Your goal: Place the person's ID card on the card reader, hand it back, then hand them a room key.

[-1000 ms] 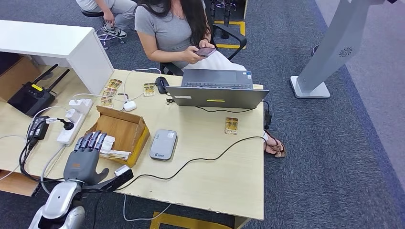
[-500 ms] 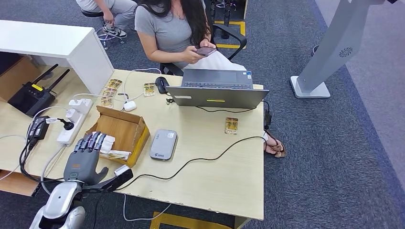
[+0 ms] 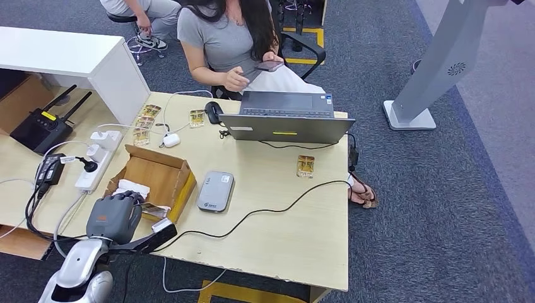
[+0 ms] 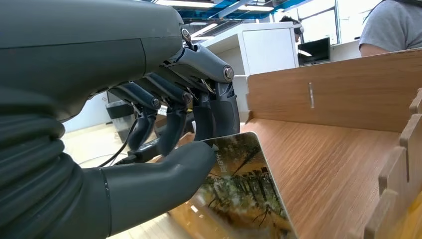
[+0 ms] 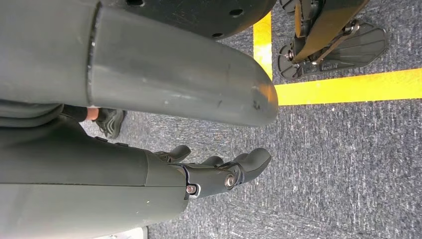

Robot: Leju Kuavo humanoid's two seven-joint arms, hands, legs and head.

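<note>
The robot's left arm (image 3: 72,273) is polished silver and ends in a dark grey left hand (image 3: 112,218) with a ribbed grey wrist cover, thick matt thumb and darker fingers (image 4: 175,119) pinned by small silver screws. The right hand (image 5: 219,174) looks alike.

Matt brown cardboard box (image 3: 165,175); glossy printed card (image 4: 239,199); smooth matt grey plastic hand (image 4: 149,164); pale wood-grain table (image 3: 277,227); smooth grey plastic reader (image 3: 215,191); rough grey carpet (image 5: 348,164).
</note>
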